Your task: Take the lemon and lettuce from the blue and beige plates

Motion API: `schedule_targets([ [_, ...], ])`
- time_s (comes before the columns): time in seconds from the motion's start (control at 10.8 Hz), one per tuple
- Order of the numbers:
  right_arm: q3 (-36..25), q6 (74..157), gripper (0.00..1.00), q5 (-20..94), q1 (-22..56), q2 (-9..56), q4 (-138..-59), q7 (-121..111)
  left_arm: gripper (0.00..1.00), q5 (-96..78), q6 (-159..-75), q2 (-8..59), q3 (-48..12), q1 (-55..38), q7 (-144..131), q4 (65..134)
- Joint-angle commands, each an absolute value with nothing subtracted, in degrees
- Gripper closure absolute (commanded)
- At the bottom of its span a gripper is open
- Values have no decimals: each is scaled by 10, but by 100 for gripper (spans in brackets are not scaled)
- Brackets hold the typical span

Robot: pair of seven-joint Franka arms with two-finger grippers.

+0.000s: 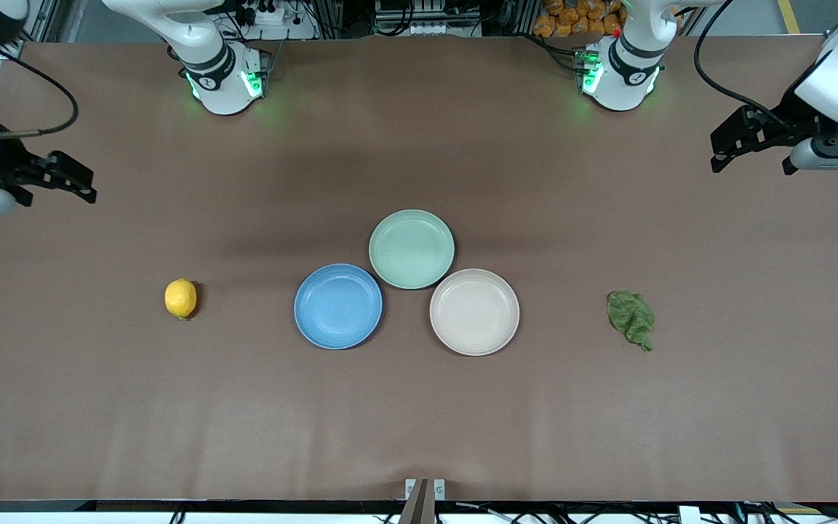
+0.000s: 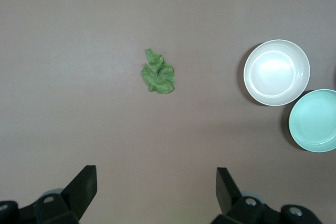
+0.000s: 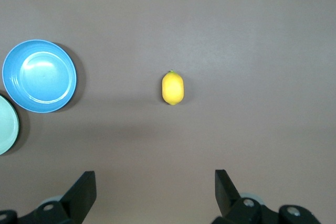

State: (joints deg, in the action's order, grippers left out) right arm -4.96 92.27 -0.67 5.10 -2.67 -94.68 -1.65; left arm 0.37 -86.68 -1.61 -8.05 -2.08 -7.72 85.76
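Mid-left of the front view, the lemon [image 1: 180, 298] sits on the bare table [image 1: 419, 422], not on the blue plate [image 1: 338, 306]. Mid-right, the lettuce [image 1: 631, 318] is likewise on the table, clear of the beige plate [image 1: 474, 311]. So the task wording doesn't match the scene; all plates are empty.

Right gripper [image 1: 73, 180] at the left edge and left gripper [image 1: 743, 142] at upper right both hang up high, fingers spread wide, holding nothing.

Risks: the lemon could roll if the fingers land off-centre; the flat, limp leaf may slip out of a pinch.

Nothing blocks either reach; the mint-green plate [image 1: 411, 248] sits just above the other two.
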Motion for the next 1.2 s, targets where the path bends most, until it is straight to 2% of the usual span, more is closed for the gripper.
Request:
schedule_targets([
  [0.0, -74, 898, 0, 27, 55, -26, -923, 2, 0, -4, -855, -20, -81, -11, -54, 853],
  [1.11, -74, 833, 0, -27, 63, -25, -851, -35, 0, -12, -831, -24, -84, -7, -51, 850],
])
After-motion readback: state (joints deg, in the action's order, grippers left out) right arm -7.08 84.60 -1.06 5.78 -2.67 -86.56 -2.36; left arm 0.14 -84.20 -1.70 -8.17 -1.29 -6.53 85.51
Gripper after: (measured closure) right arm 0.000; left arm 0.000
